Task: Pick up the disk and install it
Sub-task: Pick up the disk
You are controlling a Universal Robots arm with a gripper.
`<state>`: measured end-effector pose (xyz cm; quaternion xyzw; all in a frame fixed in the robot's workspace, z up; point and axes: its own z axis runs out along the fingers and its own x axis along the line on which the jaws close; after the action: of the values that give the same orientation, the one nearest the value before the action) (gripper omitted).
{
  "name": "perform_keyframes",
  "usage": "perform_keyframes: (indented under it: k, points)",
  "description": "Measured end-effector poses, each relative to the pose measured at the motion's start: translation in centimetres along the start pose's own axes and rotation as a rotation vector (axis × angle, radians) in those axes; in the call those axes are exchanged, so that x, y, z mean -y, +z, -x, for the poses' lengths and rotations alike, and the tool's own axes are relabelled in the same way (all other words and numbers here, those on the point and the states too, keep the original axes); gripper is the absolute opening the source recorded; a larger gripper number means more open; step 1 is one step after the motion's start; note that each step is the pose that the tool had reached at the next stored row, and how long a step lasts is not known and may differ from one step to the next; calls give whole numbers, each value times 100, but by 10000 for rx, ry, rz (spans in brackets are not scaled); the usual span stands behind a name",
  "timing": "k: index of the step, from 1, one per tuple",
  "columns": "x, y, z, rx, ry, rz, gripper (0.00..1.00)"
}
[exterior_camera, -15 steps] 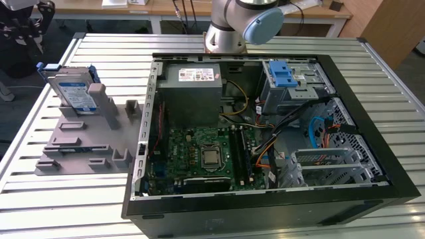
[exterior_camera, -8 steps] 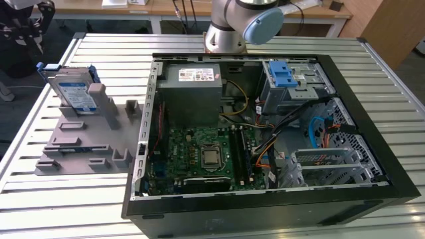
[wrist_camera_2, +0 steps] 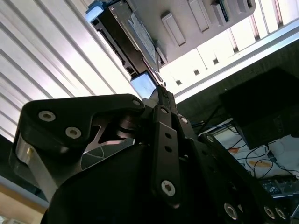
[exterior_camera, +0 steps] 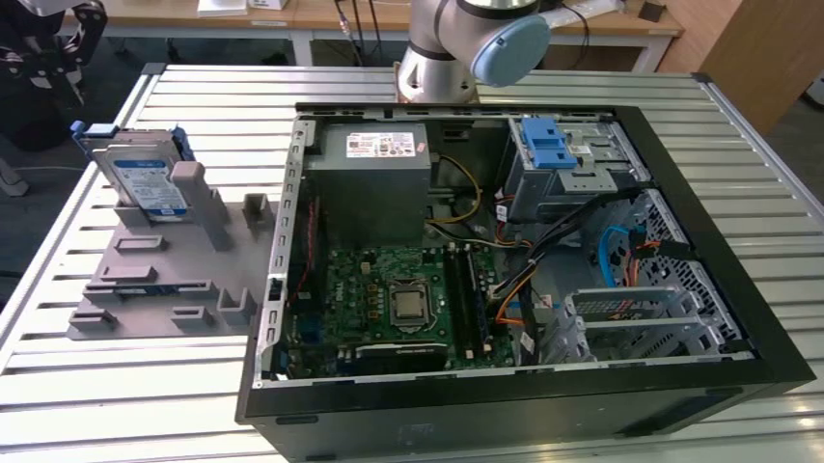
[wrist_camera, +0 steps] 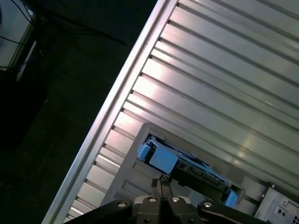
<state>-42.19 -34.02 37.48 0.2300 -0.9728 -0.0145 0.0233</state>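
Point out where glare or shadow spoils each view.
Exterior view: even light, the disk well lit; second wrist view: table slats washed out white, gripper a dark mass; first wrist view: glare patches on the slats, floor nearly black.

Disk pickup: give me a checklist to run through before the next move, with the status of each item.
1. Disk upright in the grey holder, not yet grasped: ok.
2. Tool pointing at the disk's blue end in the first wrist view: ok.
3. Tool open for a grasp: not ok, it looks shut.
4. Computer case open on top: ok.
5. Drive cage with blue latch free for the disk: cannot tell.
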Motion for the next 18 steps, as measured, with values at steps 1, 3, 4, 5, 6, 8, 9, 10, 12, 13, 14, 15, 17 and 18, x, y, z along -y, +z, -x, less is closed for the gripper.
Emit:
perform_keyframes:
  k: [1, 3, 4, 5, 6, 8, 9, 10, 12, 13, 14, 15, 17, 18]
  points:
    - [0, 0, 0, -1, -45, -2, 11]
    - [0, 0, 0, -3, -145, -7, 11]
    - [0, 0, 0, -4, -199, -9, 11]
    - [0, 0, 0, -6, -249, -11, 11]
    - [0, 0, 0, -8, -308, -14, 11]
    - [0, 0, -1, -11, -428, -20, 11]
    - [0, 0, -1, -13, -493, -22, 11]
    - [0, 1, -1, -14, -568, -26, 11]
    - [0, 1, -1, -21, -757, -33, 11]
    - [0, 1, -1, -25, -870, -38, 11]
    - [0, 1, -1, -30, -996, -43, 11]
    - [0, 2, -1, -35, -1144, -48, 11]
    - [0, 4, -1, -44, -1472, -54, 11]
    - [0, 4, -1, -47, -1627, -54, 11]
